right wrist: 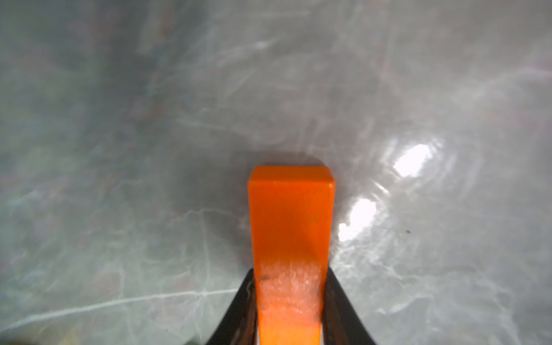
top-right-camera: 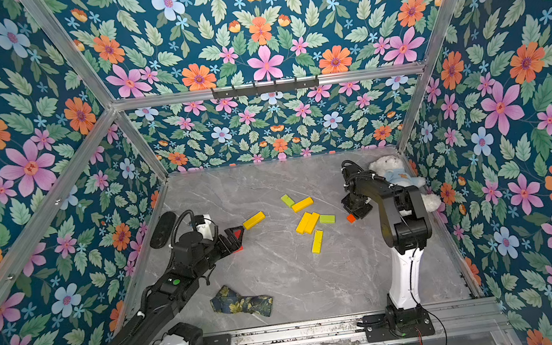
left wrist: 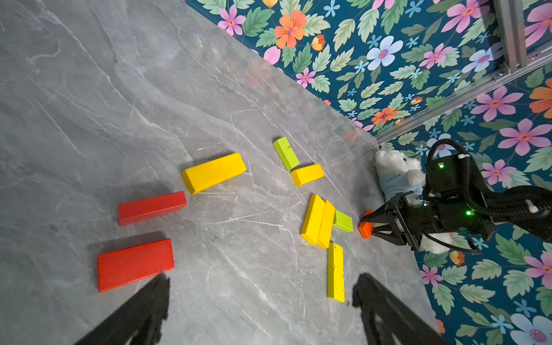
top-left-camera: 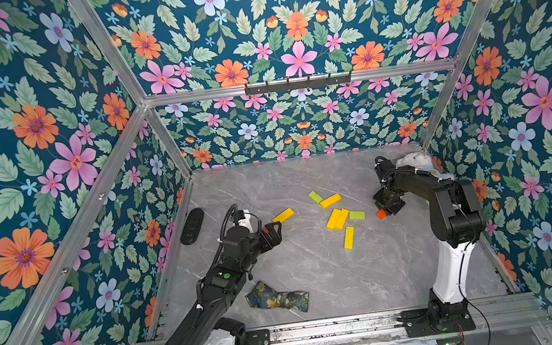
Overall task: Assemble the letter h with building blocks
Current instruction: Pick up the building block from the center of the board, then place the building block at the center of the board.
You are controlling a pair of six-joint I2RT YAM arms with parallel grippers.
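My right gripper [top-left-camera: 385, 211] is shut on an orange block [right wrist: 289, 221], one black finger [right wrist: 243, 298] pressed to each long side; its free end [left wrist: 365, 230] sticks out low over the marble, right of a lime block [top-left-camera: 357, 215]. Two yellow blocks [top-left-camera: 337, 219] lie side by side mid-table, with another yellow one [top-left-camera: 349, 238] just in front of them. Behind them are a lime block [top-left-camera: 315, 197] and an amber block [top-left-camera: 330, 201]. A further yellow block [top-left-camera: 283, 215] lies to the left. My left gripper [left wrist: 261, 286] is open beside two red blocks [left wrist: 136, 264] [left wrist: 150, 207].
A dark floral cloth [top-left-camera: 277, 298] lies crumpled near the front. A white teddy bear [top-right-camera: 393, 173] sits in the back right corner behind my right arm. A black oval object [top-left-camera: 192, 225] lies at the left wall. Floral walls enclose the table [top-left-camera: 316, 276] on three sides.
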